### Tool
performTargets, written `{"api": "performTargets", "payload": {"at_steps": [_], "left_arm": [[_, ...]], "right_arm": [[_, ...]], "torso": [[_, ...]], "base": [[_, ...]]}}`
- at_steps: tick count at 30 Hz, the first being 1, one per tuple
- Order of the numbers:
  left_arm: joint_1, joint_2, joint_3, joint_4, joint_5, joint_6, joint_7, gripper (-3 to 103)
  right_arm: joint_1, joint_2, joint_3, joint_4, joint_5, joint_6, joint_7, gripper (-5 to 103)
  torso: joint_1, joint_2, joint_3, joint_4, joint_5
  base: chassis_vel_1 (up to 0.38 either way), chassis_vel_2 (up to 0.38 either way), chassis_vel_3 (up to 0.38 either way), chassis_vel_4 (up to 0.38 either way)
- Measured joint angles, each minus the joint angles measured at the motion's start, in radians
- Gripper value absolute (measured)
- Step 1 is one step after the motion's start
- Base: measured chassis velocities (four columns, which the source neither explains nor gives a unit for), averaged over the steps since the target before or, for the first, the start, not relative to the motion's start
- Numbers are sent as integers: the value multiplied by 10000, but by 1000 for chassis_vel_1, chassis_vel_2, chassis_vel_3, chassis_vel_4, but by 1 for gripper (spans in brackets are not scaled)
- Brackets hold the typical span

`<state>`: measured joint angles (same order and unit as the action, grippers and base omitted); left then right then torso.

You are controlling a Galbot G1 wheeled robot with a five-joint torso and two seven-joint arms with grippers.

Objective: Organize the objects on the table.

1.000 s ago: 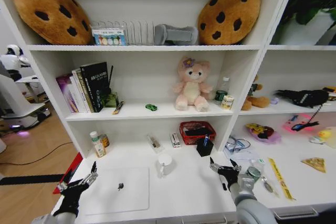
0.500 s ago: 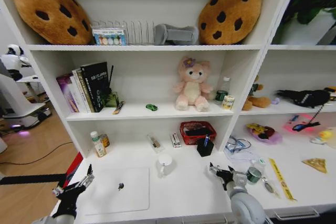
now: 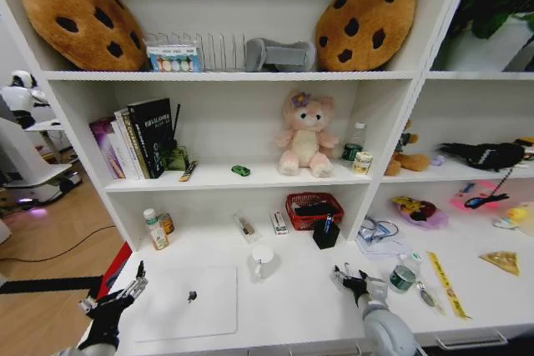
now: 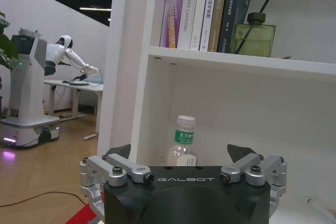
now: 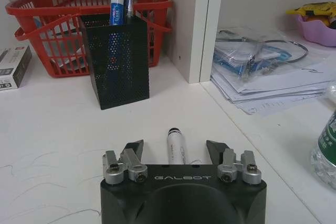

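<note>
On the white table (image 3: 292,306), my right gripper (image 3: 354,277) is low and open. In the right wrist view a white pen with a black cap (image 5: 176,141) lies on the table between the fingers of the right gripper (image 5: 176,149), which are apart from it. My left gripper (image 3: 113,298) hangs open off the table's left end, beside the silver laptop (image 3: 188,304). In the left wrist view the left gripper (image 4: 181,153) faces a small bottle (image 4: 182,141). A white cup (image 3: 261,258) stands mid-table. A blue pen (image 5: 116,8) sticks out of the black mesh holder (image 5: 116,61).
A red basket (image 3: 313,208) sits behind the holder against the shelf upright. Right of my right gripper are a stack of papers (image 5: 262,72), a clear bottle (image 3: 403,273) and a yellow ruler (image 3: 440,283). Two small bottles (image 3: 156,229) stand at the back left.
My right arm has sunk lower. The right gripper has come down around the pen. The left gripper has moved a little to the left.
</note>
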<state>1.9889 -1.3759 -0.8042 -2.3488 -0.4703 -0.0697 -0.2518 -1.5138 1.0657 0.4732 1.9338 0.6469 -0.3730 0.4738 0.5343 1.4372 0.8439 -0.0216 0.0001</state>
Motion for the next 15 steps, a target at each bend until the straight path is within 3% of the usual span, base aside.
{"api": "performTargets", "payload": {"at_steps": [2, 5, 7, 11, 12, 13, 15], "left_arm": [[10, -13, 22, -19, 33, -11, -2, 100], [14, -40, 35, -19, 76, -38, -4, 100], [50, -119, 53, -16, 123, -106, -5, 100], [100, -177, 58, -28, 140, -121, -5, 100], [119, -194, 37, -65, 140, -126, -5, 100], [119, -194, 37, -65, 140, -126, -5, 100], [130, -205, -3, -122, 123, -130, -8, 100]], "right_arm": [[-12, -22, 36, 46, -3, 21, -1, 60], [-28, -23, 56, 70, -5, 34, -2, 54], [-59, -20, 83, 95, -9, 63, -5, 44], [-81, -11, 85, 96, -14, 104, -2, 33], [-93, 1, 85, 95, -10, 120, 3, 22], [-93, 1, 85, 95, -10, 120, 3, 22], [-128, 26, 97, 87, 10, 132, 13, 12]], "torso": [[1, 0, 0, 0, 0], [0, 0, 0, 0, 0], [0, 0, 0, 0, -1], [0, 0, 0, 1, 0], [0, 0, 0, 1, 0], [0, 0, 0, 1, 0], [0, 1, 0, 1, -2]], "base": [[0, 0, 0, 0], [0, 0, 0, 0], [0, 0, 0, 0], [0, 0, 0, 0], [0, 0, 0, 0], [0, 0, 0, 0], [0, 0, 0, 0]]}}
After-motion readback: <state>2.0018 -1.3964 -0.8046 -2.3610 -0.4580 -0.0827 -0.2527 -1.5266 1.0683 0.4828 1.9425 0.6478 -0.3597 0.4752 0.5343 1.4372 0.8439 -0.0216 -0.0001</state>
